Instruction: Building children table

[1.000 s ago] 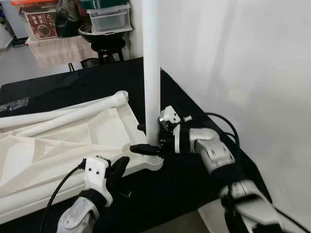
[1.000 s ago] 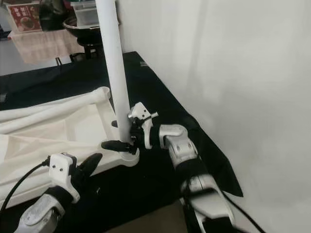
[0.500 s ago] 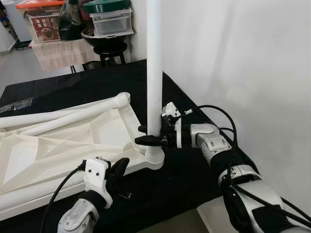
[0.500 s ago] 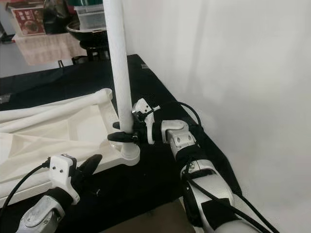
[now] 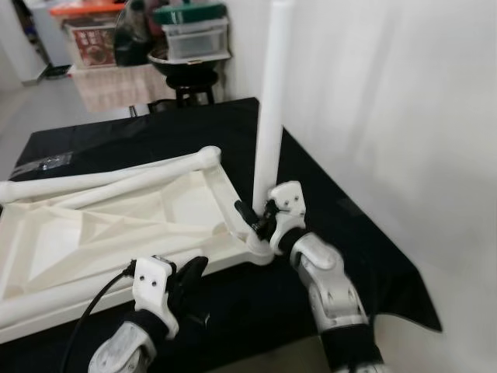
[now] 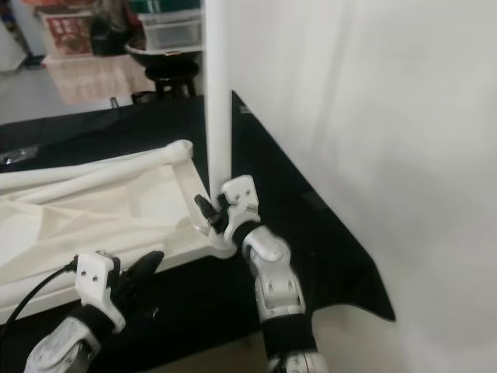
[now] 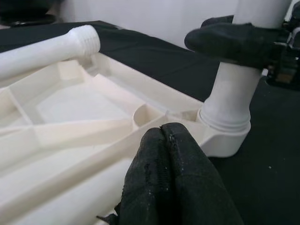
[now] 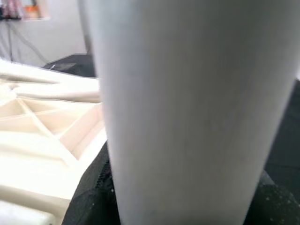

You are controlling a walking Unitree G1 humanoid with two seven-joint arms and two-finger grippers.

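A white plastic tabletop (image 5: pixel 116 225) lies upside down on a bench covered with a black cloth (image 5: pixel 342 233), its ribbed underside facing up. One white leg (image 5: pixel 272 101) stands upright in the corner socket (image 7: pixel 225 133) nearest the robot's right side. The right claw (image 5: pixel 256 220) grips this leg low down, just above the socket, with its black fingers (image 7: pixel 234 40) closed around it. A second white leg (image 5: pixel 109 177) lies flat along the far edge of the tabletop, its threaded end (image 7: pixel 86 40) pointing towards the upright leg. The left claw (image 5: pixel 186 276) rests at the near edge of the tabletop, its two fingers (image 7: pixel 173 164) pressed together and holding nothing. Beyond the bench stand a dark stool (image 5: pixel 190 81) and stacked storage boxes (image 5: pixel 194 35). A white wall (image 5: pixel 388 101) runs along the right.
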